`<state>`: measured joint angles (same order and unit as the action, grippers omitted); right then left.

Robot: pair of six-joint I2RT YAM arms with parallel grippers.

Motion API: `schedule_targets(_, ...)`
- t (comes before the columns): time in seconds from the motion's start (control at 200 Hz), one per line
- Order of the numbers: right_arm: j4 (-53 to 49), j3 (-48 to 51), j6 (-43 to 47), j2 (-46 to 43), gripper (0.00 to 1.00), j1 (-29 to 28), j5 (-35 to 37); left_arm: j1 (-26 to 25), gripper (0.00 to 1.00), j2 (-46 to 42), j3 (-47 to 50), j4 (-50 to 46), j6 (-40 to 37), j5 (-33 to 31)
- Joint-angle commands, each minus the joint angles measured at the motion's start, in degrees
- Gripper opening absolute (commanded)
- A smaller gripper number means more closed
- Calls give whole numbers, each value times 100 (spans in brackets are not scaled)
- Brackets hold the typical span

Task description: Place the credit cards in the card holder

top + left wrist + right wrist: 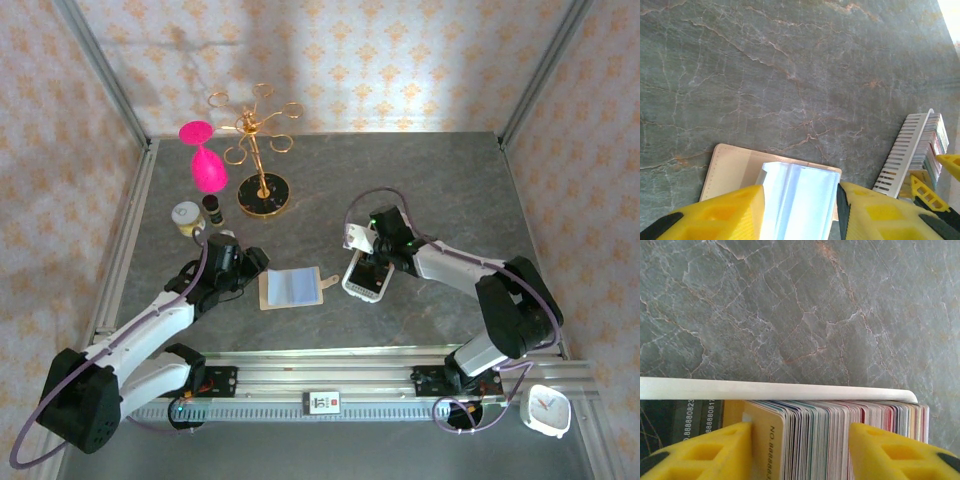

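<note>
White plastic box (790, 390) packed with upright credit cards (815, 435), yellow card (767, 445) reading "NO 8888", right fingers (705, 450) apart astride them, left fingers (715, 215) apart over beige card holder (732, 165), grips unclear.

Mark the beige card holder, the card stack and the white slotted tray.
Beige flat card holder (290, 288): top external view, its pale blue middle.
Stack of mixed-colour plastic cards (815, 440): right wrist view, card edges.
White slotted plastic tray (902, 150): left wrist view, slotted wall.

Lab test cell: aluminium frame (105, 72), wallpapered panels (350, 60).
</note>
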<state>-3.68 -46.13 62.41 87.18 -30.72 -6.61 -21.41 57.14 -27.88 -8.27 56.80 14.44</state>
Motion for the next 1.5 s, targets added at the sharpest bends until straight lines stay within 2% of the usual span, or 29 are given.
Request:
schedule_targets(0.0, -24, 8, 23, -174, 45, -22, 215, -61, 43, -122, 76, 34, 40, -129)
schedule_targets(0.931, -500, -107, -8, -583, 19, -69, 197, -113, 43, -147, 116, 71, 51, 39)
schedule_targets(1.106, -976, -219, -139, -809, 15, -76, -120, -164, 44, -20, 34, 87, 12, 146)
schedule_targets(1.366, -1384, -155, -489, -1173, 0, -98, -711, -424, 43, 407, -230, 32, -97, 191)
schedule_targets(1.497, -1554, -198, -687, -1280, 0, -102, -860, -512, 40, 565, -303, 58, -104, 209)
